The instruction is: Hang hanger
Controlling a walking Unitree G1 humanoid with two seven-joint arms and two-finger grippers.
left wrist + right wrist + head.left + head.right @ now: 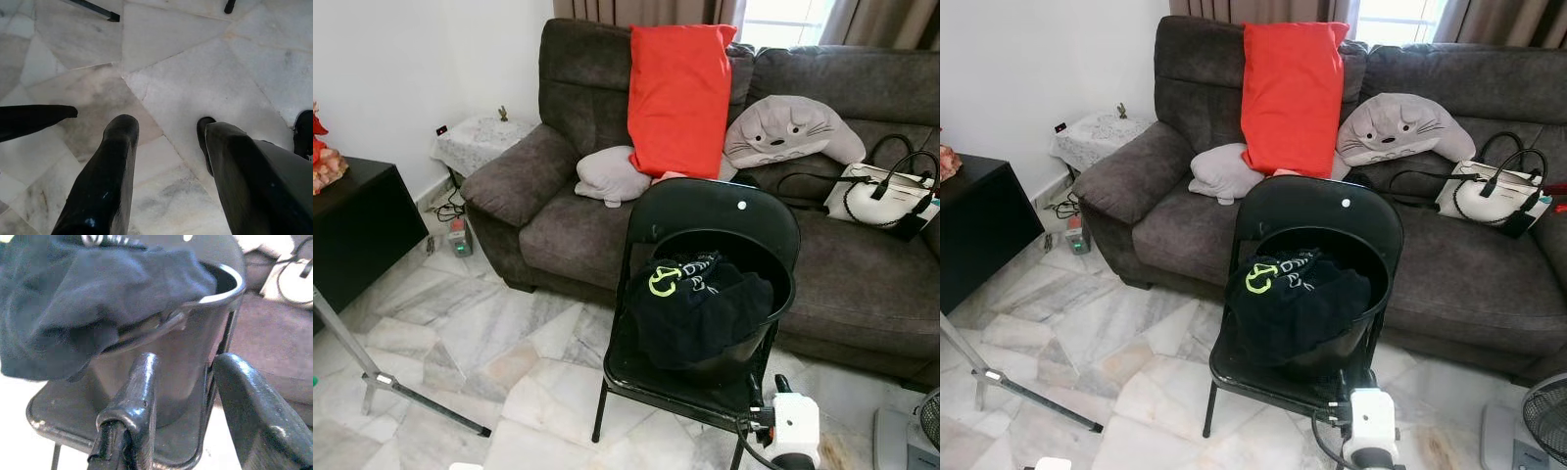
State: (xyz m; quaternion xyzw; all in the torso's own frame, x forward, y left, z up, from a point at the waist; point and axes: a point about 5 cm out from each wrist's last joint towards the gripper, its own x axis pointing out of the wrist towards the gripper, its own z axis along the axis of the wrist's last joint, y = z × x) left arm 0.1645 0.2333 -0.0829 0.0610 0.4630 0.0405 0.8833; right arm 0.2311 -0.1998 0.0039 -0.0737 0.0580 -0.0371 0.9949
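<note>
A black folding chair (705,211) stands in front of the sofa with a black bucket (781,284) on its seat. Dark clothing with a yellow-green print (690,304) is piled in the bucket and spills over its front rim. My right arm's white wrist (793,426) sits low at the chair's front right corner. In the right wrist view my right gripper (188,367) is open, close to the bucket (186,357) wall, with nothing between its fingers. My left gripper (168,129) hangs open over the marble floor (195,73).
A dark grey sofa (558,225) behind the chair carries a red cushion (677,93), a grey character pillow (788,127) and a white handbag (881,196). A metal stand's legs (411,397) cross the floor at left, beside a black cabinet (357,225). A fan (925,421) stands at right.
</note>
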